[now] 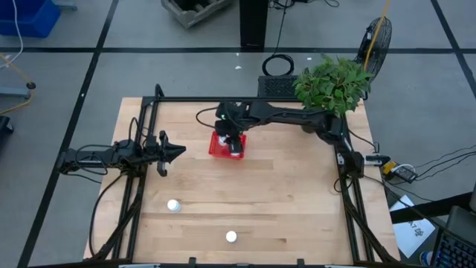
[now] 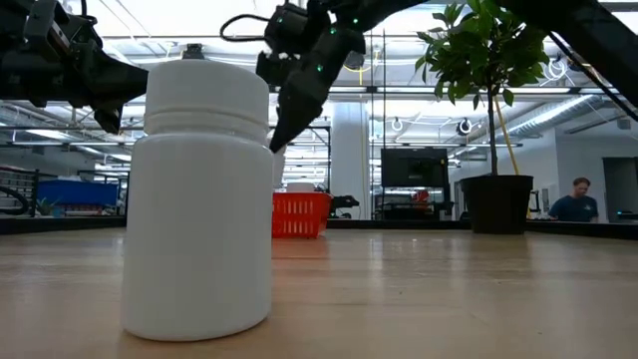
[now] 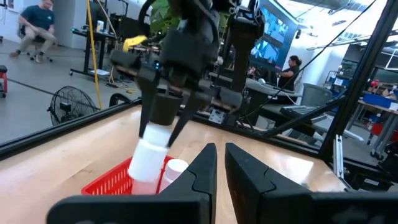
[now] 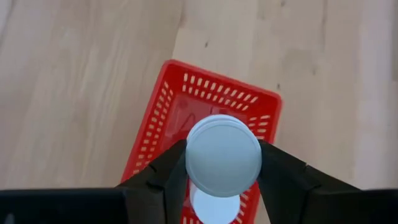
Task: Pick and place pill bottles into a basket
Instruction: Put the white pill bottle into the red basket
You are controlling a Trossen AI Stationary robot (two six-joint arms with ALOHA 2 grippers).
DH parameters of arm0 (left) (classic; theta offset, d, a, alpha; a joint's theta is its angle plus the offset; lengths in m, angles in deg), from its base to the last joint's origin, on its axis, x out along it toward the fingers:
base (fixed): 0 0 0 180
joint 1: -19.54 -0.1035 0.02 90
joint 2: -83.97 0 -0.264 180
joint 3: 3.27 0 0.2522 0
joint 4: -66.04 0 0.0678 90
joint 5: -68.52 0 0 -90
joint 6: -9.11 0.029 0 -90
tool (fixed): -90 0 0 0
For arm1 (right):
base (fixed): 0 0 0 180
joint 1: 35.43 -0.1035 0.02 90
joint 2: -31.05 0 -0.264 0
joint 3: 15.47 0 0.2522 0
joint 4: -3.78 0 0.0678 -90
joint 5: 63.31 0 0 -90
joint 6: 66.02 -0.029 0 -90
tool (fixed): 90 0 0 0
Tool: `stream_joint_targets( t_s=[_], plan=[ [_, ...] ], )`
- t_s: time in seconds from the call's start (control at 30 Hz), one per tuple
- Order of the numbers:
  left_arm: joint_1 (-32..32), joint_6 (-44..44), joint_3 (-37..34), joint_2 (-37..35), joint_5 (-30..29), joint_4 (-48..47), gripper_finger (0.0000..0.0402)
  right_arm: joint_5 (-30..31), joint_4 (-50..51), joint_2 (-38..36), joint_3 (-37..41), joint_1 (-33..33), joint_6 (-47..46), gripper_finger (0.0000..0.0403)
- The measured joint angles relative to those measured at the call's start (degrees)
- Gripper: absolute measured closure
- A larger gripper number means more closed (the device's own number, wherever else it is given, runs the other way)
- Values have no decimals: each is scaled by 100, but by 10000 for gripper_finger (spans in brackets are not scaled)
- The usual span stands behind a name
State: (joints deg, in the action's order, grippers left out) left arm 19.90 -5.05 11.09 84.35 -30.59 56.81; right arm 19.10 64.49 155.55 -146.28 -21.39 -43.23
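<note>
Wooden surface (image 1: 282,193), basket (image 1: 221,146) nr far-edge middle. Right gripper (image 4: 224,163) above it, jaws clamping pill bottle (image 4: 224,155). Left gripper (image 1: 181,151) nr left edge, jaws narrow, empty. Two bottles (image 1: 173,205) (image 1: 231,237) nr near edge.

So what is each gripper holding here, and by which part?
The right gripper holds a small white cylindrical pill bottle by its cap. The left gripper holds nothing.

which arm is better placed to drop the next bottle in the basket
The right. The right gripper is shut on a pill bottle directly above the red basket. The left gripper hangs empty and shut, off to the basket's side.
</note>
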Motion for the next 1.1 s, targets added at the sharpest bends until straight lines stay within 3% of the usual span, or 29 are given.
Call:
stream_joint_targets(
  t_s=[0.33,0.5,1.1],
  plan=[
    [0,-2,0,0,2,-2,364,-177,10,299,-1,-21,76,251],
    [0,0,0,0,2,-2,364,-779,-106,331,-1,-11,-78,251],
    [0,-1,0,0,9,-4,364,-770,-211,508,323,-28,-99,238]
  ],
)
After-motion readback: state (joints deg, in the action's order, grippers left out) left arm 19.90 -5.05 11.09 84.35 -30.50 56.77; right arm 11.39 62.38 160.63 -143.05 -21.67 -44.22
